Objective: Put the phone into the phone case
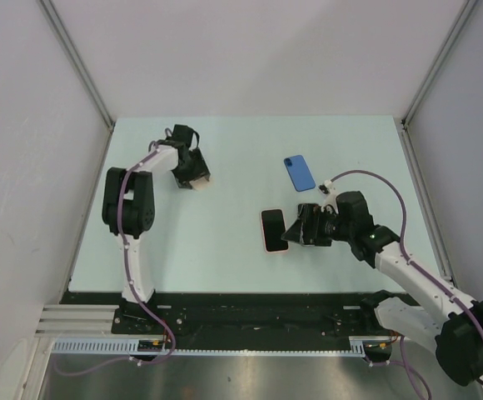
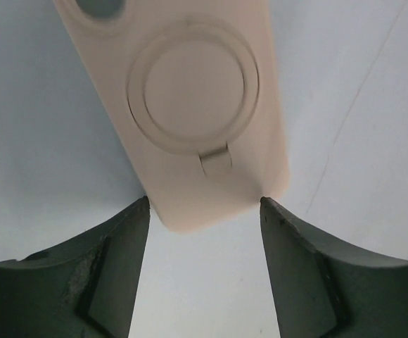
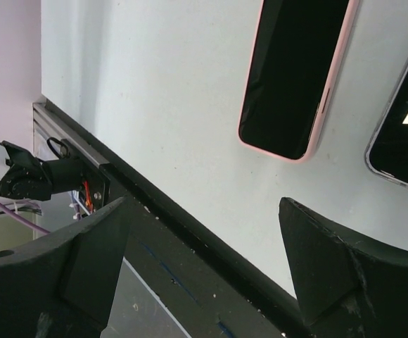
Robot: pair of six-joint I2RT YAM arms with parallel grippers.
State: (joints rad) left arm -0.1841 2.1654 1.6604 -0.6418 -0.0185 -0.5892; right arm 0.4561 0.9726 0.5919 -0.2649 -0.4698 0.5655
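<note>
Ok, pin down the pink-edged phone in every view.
Top external: the pink-edged phone lies right of centre, nearer the arm bases than the blue phone.
Left wrist: not in it.
Right wrist: the phone sits upper middle, screen up.
Shared landmark: the black rail along the table's near edge, in top external and right wrist.

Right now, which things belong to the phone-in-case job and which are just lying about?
Job:
beige phone case, flanked by the left claw
pink-rimmed phone ahead of the right claw, probably the one meant

Lying about:
blue phone or case
grey-rimmed phone
</note>
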